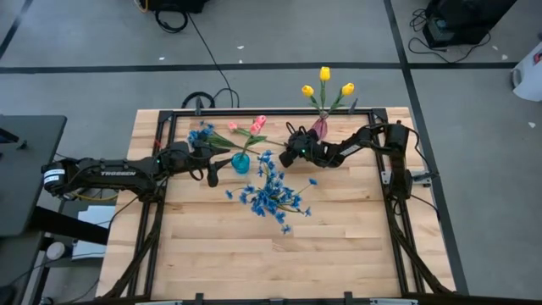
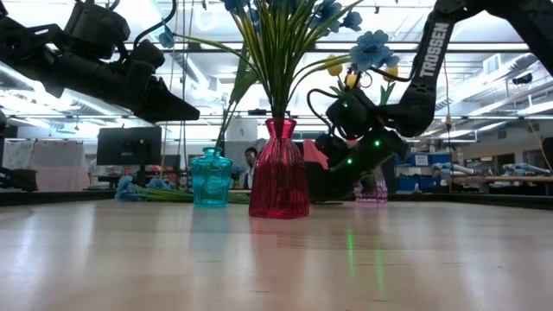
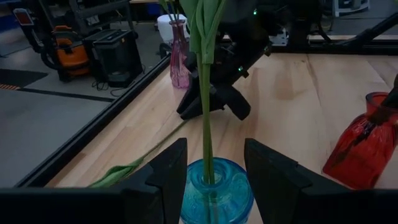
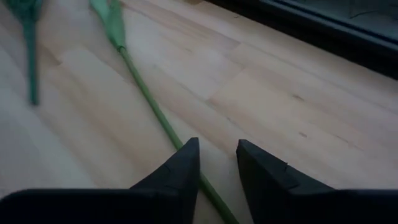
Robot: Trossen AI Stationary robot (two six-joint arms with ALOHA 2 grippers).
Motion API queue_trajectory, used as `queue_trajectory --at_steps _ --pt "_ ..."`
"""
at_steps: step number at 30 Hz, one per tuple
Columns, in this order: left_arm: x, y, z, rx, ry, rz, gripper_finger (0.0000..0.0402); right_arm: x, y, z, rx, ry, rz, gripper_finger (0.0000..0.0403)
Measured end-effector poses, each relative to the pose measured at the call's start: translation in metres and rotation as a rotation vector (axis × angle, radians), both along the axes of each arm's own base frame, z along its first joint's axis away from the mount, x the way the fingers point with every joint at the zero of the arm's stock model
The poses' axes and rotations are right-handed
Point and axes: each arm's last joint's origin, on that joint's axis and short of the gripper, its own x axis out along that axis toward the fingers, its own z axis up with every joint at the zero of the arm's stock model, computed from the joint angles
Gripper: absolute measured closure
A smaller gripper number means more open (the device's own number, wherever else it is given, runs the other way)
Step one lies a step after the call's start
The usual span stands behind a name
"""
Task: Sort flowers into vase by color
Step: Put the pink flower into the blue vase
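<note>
Your yellow tulips point(image 1: 325, 86) and some blue flowers point(image 1: 273, 196) are in vases. Some pink tulips point(image 1: 254, 127) stand in the teal vase point(image 1: 241, 163). One stem point(image 4: 155, 112) lies near the table's far edge; your right gripper point(image 4: 217, 163) is closing around it. Your left gripper point(image 3: 214, 165) waits, released, beside the teal vase.

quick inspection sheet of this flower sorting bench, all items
surface: wooden table, dark frame rails along its edges
job's things: yellow tulips in pink vase; some pink tulips in teal vase; some blue sprays in red vase; a loose stem lies on the wood
clutter: nothing seen
grippers: left gripper open astride the teal vase; right gripper low over the loose stem, fingers either side
cables: black cables on the floor behind the table
surroundings: person far behind; workshop gear
</note>
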Motion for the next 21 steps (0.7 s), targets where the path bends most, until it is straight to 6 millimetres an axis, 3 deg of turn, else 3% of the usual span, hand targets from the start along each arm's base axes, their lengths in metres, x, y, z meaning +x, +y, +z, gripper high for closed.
queue_trajectory --at_steps 10,21 --pt "0.000 0.000 0.000 0.001 0.000 -0.002 0.0236 0.002 0.006 -0.001 0.027 -0.004 0.029 0.0389" --pt "0.000 0.000 -0.001 -0.007 0.008 -0.001 0.0236 0.004 0.023 0.012 0.058 -0.016 0.074 0.0399"
